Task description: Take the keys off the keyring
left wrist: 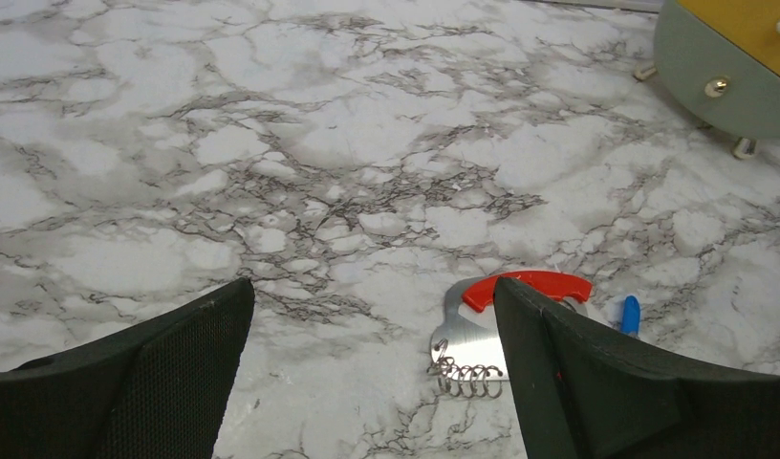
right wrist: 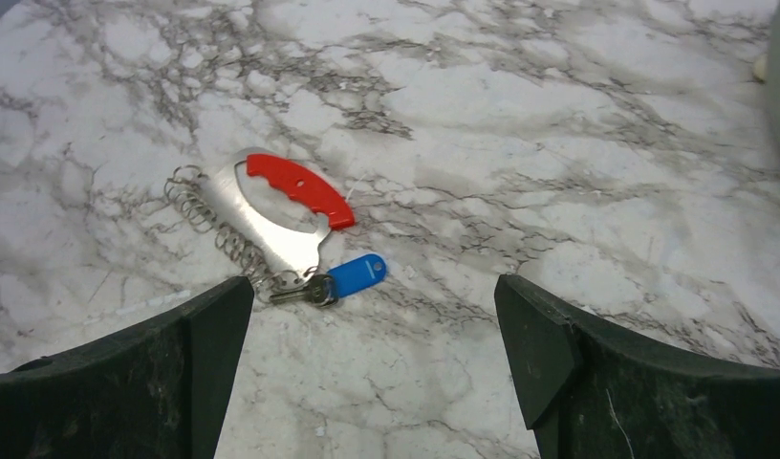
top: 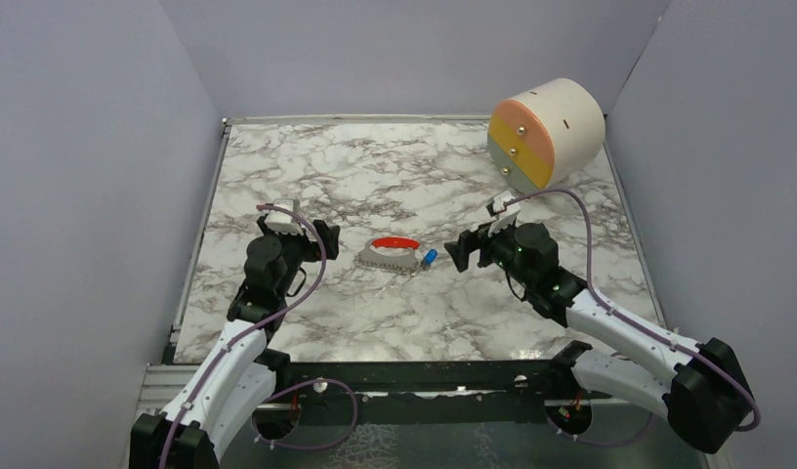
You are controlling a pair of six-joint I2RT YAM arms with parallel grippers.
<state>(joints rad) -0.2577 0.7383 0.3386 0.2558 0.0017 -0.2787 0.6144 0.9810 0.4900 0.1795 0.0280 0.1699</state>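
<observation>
The keyring [top: 395, 242] is a bright red arc on a flat silvery metal piece [right wrist: 262, 225], lying flat mid-table. Several small wire rings [right wrist: 190, 196] line the piece's edge. A small silvery key [right wrist: 305, 290] with a blue head [right wrist: 357, 274] hangs off one end. My left gripper [top: 324, 239] is open and empty just left of the bunch. In the left wrist view the red arc [left wrist: 530, 285] is partly hidden by one of my fingers [left wrist: 577, 382]. My right gripper [top: 459, 251] is open and empty just right of the bunch, with the blue head beside its left finger [right wrist: 176, 373].
A round drawer unit [top: 548, 132] with orange, yellow and green fronts stands at the back right. Its lower edge shows in the left wrist view [left wrist: 740, 67]. The marble table [top: 375, 166] is walled on the left, back and right.
</observation>
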